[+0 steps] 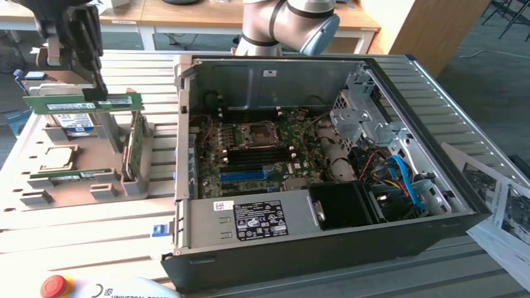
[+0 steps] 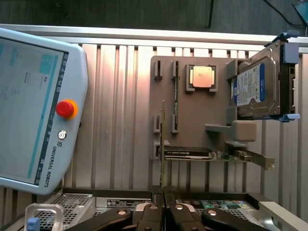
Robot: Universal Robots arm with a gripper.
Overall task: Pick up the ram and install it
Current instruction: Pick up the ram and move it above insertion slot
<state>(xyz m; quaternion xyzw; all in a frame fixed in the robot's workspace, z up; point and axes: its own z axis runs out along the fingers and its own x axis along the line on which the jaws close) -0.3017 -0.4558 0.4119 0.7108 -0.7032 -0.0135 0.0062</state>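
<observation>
Gripper [image 1: 89, 92] pinched narrow on the ram [image 1: 79, 103], which hangs level above the grey holder tray [image 1: 74, 189] in the upper left of the exterior view, well apart from the open computer case [image 1: 331, 248]. Carrying it well likely calls for a firm, square hold, so the thin stick neither twists nor clips the case wall. The tray holds a second stick [image 1: 71, 176], a processor [image 1: 54, 160] and a broader card [image 1: 135, 146] on edge. The case holds the motherboard [image 1: 248, 149].

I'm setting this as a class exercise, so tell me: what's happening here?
The robot arm's gripper is shut on the ram, holding it level over the grey parts holder. A second stick sits in the holder. The open computer case stands to the exterior view's right, and the ram is not installed yet.
</observation>
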